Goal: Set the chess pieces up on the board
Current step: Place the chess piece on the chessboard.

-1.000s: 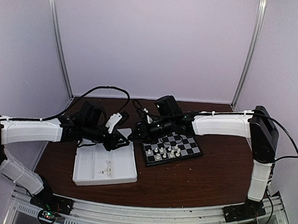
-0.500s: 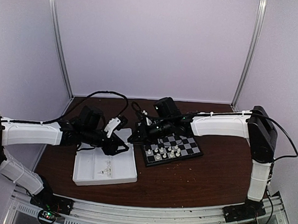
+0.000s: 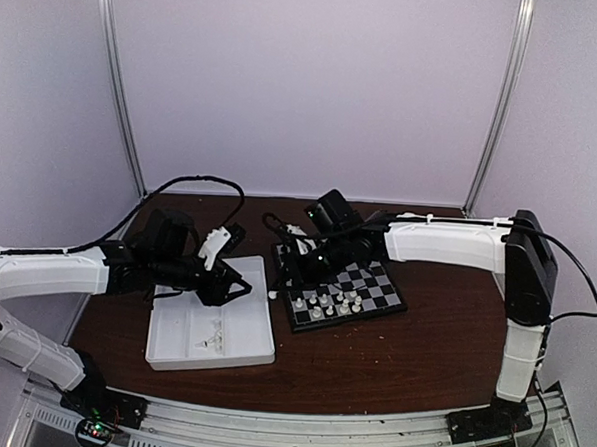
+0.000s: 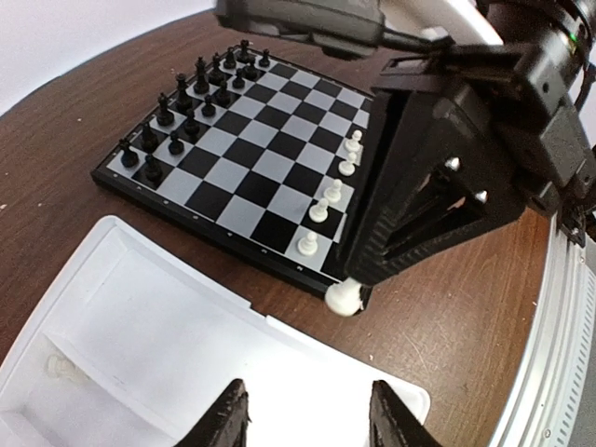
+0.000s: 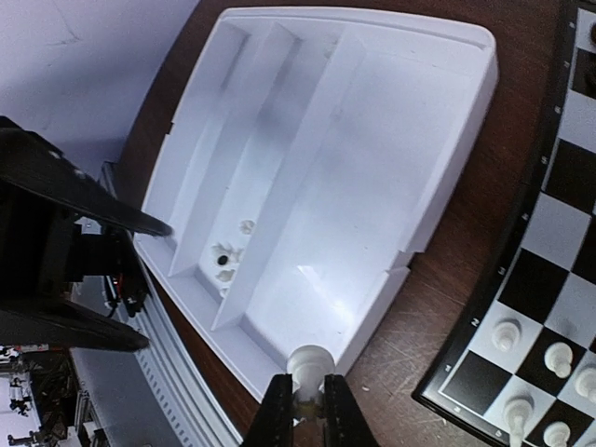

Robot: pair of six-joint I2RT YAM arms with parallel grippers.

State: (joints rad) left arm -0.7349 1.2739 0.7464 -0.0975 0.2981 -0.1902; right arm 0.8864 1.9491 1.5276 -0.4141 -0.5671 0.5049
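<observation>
White shells cover the long links of the left arm (image 3: 46, 273) and right arm (image 3: 447, 246), with black housings at the joints. A black cable (image 3: 186, 181) loops off each (the right one's at 3 o'clock). Black base plates (image 3: 99, 405) at 7 and 5 o'clock show green and red lights (image 3: 92, 435). The left tool (image 4: 312, 424) and right tool (image 4: 358, 275) are black, with ribbed finger edges.

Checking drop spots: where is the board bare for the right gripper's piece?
The board's middle rows, between the black pieces and the white pieces, are bare. Those two edges are crowded; the right gripper holds its white piece beside the corner.
</observation>
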